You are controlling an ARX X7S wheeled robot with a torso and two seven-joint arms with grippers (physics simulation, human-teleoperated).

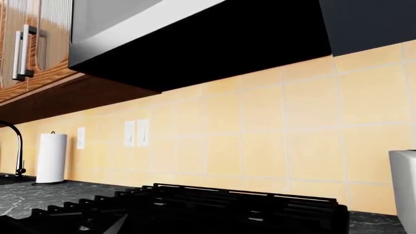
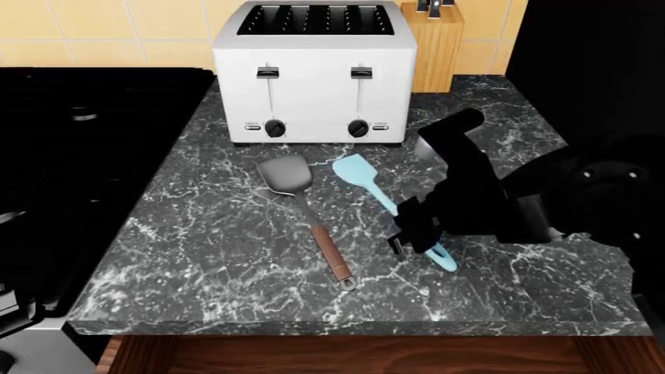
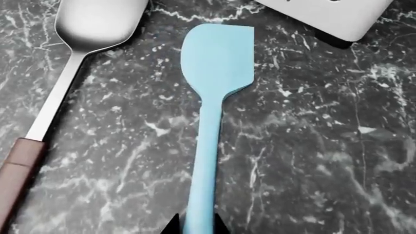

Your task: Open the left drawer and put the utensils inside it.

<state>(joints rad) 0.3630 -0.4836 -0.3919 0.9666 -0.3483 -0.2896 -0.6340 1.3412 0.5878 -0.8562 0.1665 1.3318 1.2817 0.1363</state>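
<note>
Head view shows the right end effector straddling the light-blue spatula, probably light, stiff and slippery, at its handle; clamping cannot be told.

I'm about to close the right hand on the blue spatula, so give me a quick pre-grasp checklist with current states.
1. Right hand over the light-blue spatula handle: ok.
2. Fingertips straddling the handle in the right wrist view: ok.
3. Metal spatula apart from the blue one: ok.
4. Toaster away from the grasp point: ok.
5. Left drawer open to receive it: cannot tell, hidden below the counter edge.
6. Left hand out of the way: ok.
</note>
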